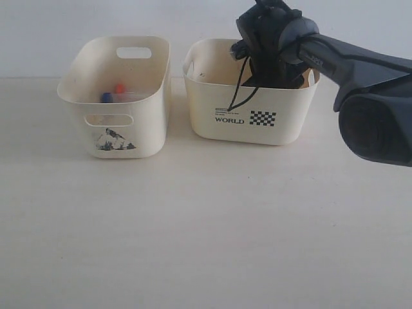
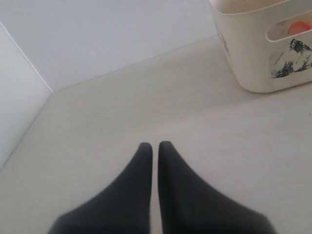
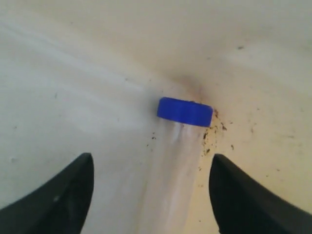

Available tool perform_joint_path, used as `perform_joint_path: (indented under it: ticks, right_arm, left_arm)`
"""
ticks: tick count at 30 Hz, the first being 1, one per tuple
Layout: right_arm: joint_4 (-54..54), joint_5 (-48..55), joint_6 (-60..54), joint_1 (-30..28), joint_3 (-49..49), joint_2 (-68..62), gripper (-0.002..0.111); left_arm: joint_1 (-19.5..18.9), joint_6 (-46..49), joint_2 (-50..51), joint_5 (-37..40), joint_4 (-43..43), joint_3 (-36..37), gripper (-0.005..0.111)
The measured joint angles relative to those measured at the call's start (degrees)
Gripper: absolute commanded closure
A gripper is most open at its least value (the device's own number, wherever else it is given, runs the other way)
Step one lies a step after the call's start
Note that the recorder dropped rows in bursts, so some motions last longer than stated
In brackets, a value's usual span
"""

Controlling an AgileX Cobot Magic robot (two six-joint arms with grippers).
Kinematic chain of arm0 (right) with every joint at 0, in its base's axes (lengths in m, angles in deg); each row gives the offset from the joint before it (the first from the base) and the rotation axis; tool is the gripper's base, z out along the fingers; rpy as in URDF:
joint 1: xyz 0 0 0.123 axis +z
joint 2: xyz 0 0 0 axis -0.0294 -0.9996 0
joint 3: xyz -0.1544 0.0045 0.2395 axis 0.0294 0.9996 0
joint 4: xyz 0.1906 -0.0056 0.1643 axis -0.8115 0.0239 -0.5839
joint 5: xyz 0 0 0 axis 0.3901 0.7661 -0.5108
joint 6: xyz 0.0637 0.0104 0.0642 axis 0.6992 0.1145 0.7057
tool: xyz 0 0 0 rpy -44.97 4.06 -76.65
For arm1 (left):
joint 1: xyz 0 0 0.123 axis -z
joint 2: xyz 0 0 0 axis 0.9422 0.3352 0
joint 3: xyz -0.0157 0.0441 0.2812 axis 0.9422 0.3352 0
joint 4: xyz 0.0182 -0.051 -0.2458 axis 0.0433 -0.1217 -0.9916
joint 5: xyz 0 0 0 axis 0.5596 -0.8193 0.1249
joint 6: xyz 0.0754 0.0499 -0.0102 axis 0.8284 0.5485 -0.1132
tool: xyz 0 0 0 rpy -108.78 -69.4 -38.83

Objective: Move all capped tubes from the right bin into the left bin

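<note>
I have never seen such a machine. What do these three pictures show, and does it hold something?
It is a robot with two arms, each ending in a two-fingered gripper. One camera looks at the whole table: two cream bins, the left bin holding a blue and an orange-red cap. The other cameras ride on the wrists. The right gripper is open inside the right bin, over a blue-capped tube, holding nothing. The left gripper is shut and empty above the table.
</note>
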Motion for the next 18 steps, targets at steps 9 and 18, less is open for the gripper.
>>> perform_joint_path:
  ticks: [9,18]
  right_arm:
    - [-3.5,-0.2,3.8,-1.7,0.0,0.0,0.047]
    - [-3.3,0.2,4.0,-3.5,0.0,0.0,0.047]
  left_arm:
    - [0.0,0.0,0.0,0.0,0.0,0.0,0.102]
    - [0.0,0.0,0.0,0.0,0.0,0.0,0.102]
